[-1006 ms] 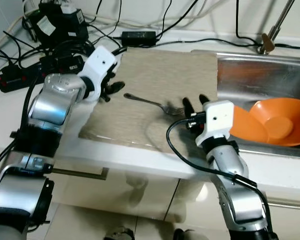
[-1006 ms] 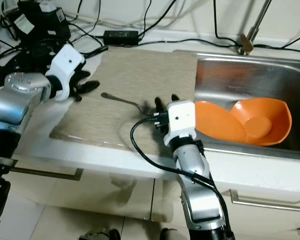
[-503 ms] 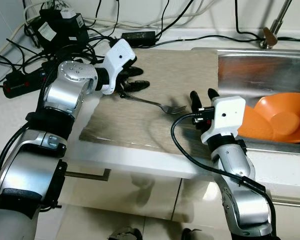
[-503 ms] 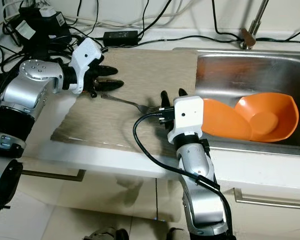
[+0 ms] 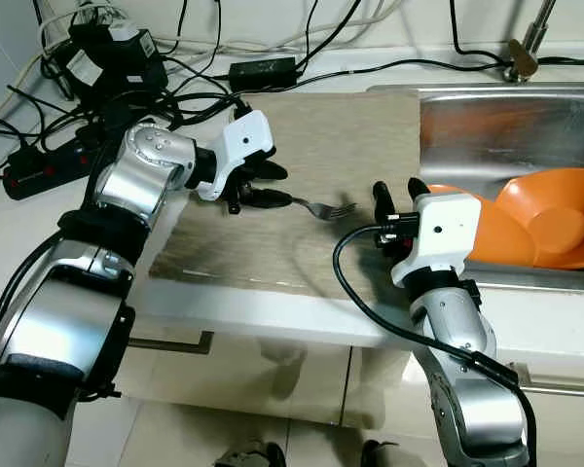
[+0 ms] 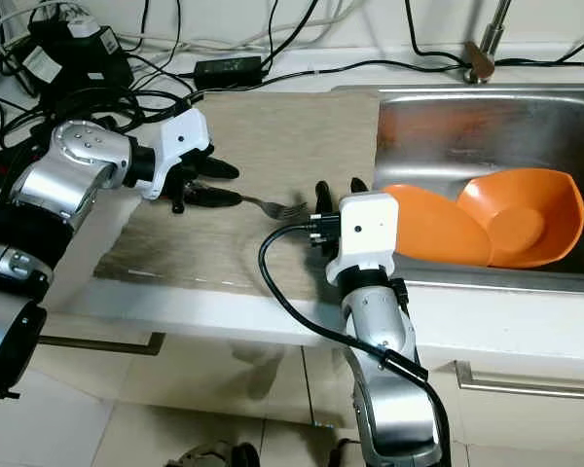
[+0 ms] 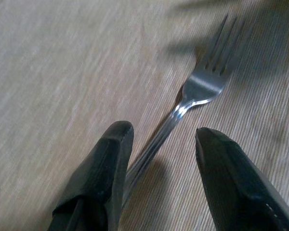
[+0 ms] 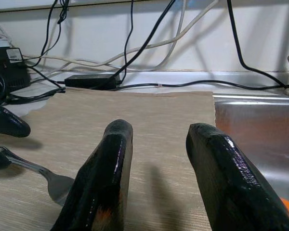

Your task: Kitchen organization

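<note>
The fork (image 5: 316,206) lies on the beige mat (image 5: 350,136), its handle between the parted fingers of the left gripper (image 5: 265,187); the right gripper (image 5: 397,192), also spread, hovers beside the sink (image 5: 487,126) holding orange bowls (image 5: 550,219)

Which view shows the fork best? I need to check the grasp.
Left wrist view: the fork lies close up, handle between the left hand fingers. Both eye views show it small on the mat; right wrist view catches part.

Left hand (image 5: 269,187) reached fork (image 5: 316,205) (handle end).
</note>
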Robot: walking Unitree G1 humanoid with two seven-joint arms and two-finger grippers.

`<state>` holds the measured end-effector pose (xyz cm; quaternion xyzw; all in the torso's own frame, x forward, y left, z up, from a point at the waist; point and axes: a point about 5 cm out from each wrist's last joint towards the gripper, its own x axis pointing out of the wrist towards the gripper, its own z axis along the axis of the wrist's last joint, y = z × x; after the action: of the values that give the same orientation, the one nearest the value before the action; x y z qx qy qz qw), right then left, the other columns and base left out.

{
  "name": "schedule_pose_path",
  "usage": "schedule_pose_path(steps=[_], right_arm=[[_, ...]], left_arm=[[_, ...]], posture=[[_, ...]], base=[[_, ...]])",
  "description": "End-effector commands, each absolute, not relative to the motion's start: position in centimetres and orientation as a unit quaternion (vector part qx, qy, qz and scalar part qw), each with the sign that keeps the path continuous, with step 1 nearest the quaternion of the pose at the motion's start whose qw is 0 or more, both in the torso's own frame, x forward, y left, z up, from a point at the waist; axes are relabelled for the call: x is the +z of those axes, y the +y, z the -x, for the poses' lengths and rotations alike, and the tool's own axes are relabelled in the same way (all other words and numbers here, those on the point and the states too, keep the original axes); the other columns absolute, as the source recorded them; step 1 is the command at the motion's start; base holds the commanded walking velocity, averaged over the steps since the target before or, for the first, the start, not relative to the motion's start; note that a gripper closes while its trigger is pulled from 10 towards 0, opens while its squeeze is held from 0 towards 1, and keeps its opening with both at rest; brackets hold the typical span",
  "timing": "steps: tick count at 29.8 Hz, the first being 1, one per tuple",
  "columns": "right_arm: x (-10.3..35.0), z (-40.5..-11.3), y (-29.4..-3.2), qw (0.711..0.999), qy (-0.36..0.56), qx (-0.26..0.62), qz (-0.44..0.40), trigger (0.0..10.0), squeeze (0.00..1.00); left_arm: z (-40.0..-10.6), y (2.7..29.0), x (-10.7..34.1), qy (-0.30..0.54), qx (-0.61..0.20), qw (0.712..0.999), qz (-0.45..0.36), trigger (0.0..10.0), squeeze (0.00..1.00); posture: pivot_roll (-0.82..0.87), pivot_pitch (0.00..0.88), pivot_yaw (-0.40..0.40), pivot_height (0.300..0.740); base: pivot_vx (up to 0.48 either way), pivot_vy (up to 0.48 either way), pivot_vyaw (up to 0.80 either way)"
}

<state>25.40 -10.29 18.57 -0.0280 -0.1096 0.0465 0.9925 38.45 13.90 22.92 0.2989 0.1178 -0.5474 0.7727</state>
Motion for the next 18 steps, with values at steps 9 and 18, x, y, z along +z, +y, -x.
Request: schedule_pose_path(steps=[9, 18], right_arm=[[18.8, -24.8, -9.9, 0.993, -0.104, 0.043, 0.025, 10.0, 0.0], [18.8, -24.5, -10.1, 0.994, -0.103, 0.034, 0.026, 10.0, 0.0]], left_arm=[[-38.6, 14.0, 22.6, 0.137, -0.559, 0.749, -0.328, 10.0, 0.0], [-38.7, 12.8, 22.5, 0.131, -0.575, 0.735, -0.334, 10.0, 0.0]], posture=[[-0.07, 0.107, 0.166, 0.732], [-0.08, 0.115, 0.178, 0.732]], base=[[0.0, 0.0, 0.0], [0.0, 0.0, 0.0]])
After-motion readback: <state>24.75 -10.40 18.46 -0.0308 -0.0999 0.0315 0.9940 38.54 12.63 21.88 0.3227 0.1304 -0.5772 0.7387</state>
